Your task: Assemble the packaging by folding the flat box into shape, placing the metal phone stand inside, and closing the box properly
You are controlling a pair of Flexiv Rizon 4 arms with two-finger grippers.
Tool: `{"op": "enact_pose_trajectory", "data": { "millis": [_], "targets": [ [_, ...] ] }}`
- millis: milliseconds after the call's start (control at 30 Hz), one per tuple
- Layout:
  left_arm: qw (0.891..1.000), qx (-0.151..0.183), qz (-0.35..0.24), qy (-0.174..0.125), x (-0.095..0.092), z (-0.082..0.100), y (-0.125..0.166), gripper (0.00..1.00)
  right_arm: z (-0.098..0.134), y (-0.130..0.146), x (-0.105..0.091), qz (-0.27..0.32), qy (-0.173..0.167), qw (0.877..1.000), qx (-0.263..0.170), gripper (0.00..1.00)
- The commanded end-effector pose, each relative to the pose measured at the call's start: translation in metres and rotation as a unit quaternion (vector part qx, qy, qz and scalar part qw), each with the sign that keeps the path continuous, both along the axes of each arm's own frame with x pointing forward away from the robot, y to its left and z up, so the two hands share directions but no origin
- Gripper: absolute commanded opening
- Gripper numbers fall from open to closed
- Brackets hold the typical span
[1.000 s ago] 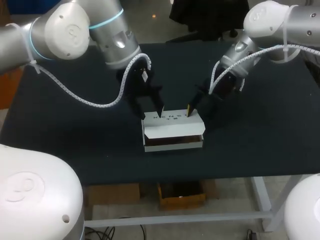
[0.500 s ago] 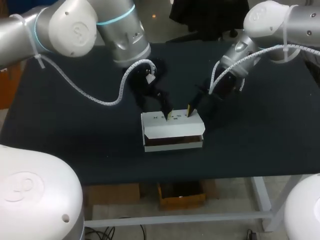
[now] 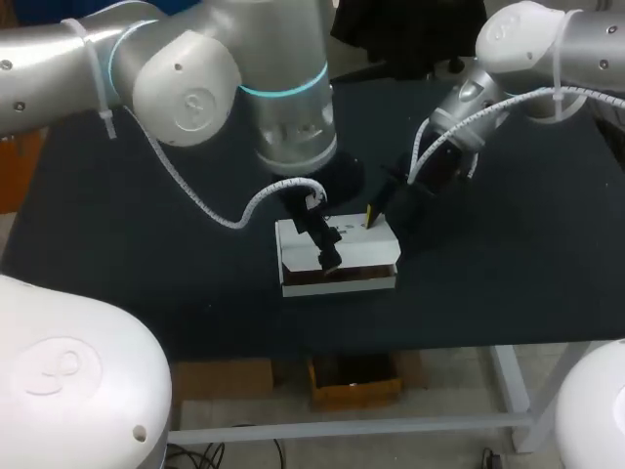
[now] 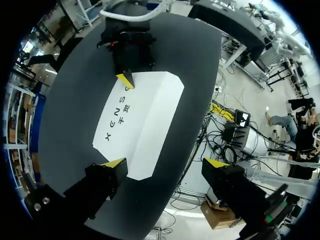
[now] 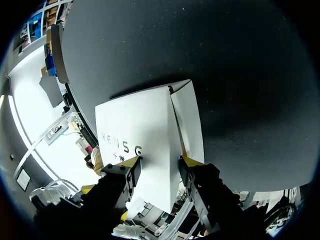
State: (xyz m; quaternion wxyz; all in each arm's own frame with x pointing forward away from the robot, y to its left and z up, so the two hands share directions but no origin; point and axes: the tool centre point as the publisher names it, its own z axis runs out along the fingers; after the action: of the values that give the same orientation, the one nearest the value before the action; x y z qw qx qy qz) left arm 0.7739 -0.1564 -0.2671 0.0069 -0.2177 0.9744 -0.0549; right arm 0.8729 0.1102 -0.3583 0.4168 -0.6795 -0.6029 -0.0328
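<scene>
Left gripper (image 4: 164,162): spread wide and holding nothing. It hangs over the box, one yellow tip by the box's nearest corner, the other out over the worktop.
Right gripper (image 5: 159,161): closed on the box's end, the white panel filling the gap between its fingers (both appear to touch it, though the contact is hard to make out).
Box (image 4: 145,115): white, folded into shape, lying flat near the middle of the worktop with its printed top up. In the head view a dark strip shows along its front under the lid.
Worktop (image 3: 146,254): black; the box lies on it between the two arms.
</scene>
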Motion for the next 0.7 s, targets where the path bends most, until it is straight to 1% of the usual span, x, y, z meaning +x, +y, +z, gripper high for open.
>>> {"op": "enact_pose_trajectory", "data": {
  "millis": [33,67,300,367,700],
  "targets": [
    [0.985,0.104,-0.085,-0.112,-0.0041,-0.0021,-0.0106,1.00,-0.0008,0.0003,0.0016,0.002,0.003,1.000,0.002,0.47],
    [0.983,0.103,-0.095,-0.120,-0.0052,-0.0031,-0.0100,1.00,-0.0008,0.0003,0.0016,0.002,0.003,1.000,0.002,0.47],
    [0.978,0.091,-0.116,-0.145,-0.0088,-0.0098,-0.0084,1.00,-0.0008,0.0003,0.0016,0.002,0.003,1.000,0.002,0.47],
    [0.982,0.073,-0.108,-0.139,-0.0091,-0.0109,-0.0082,1.00,-0.0008,0.0003,0.0016,0.002,0.003,1.000,0.002,0.47],
    [0.982,0.073,-0.108,-0.139,-0.0091,-0.0109,-0.0082,1.00,-0.0008,0.0003,0.0016,0.002,0.003,1.000,0.002,0.47]
  ]
}}
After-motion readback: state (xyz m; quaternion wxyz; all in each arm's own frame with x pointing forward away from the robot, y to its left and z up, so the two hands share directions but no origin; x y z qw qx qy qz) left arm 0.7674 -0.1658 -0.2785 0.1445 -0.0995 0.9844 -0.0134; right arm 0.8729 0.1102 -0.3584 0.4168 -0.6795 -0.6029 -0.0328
